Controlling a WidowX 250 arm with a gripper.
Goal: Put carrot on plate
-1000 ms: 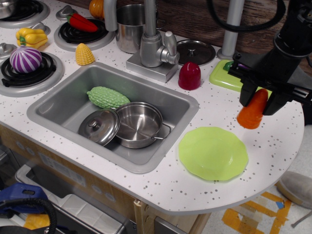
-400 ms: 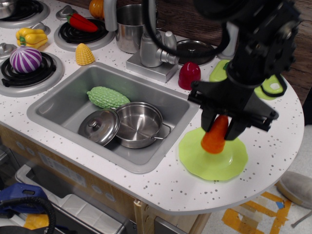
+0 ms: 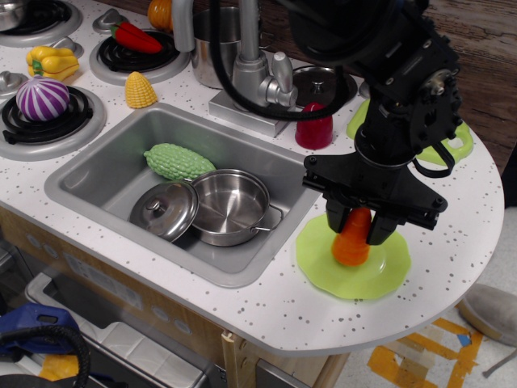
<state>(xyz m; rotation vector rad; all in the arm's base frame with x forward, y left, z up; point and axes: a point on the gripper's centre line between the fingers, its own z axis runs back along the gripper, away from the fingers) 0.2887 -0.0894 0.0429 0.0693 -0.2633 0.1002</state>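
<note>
The orange carrot (image 3: 352, 241) hangs upright, wide end down, between the black fingers of my gripper (image 3: 356, 228). Its wide end is at or just above the surface of the lime-green plate (image 3: 319, 263), which lies on the counter right of the sink. I cannot tell whether the carrot touches the plate. My gripper is shut on the carrot, and its body hides the carrot's narrow tip and the plate's far rim.
A sink (image 3: 97, 166) to the left holds a steel pot (image 3: 230, 206), a lid (image 3: 164, 210) and a green vegetable (image 3: 178, 161). A dark red dome toy (image 3: 313, 126) and the faucet (image 3: 258, 81) stand behind. A light-green tray (image 3: 460, 145) is at the back right. The counter's rounded edge (image 3: 380, 343) is near.
My gripper carried the carrot from the right side of the counter leftward over the plate, then lowered it slightly toward the plate.
</note>
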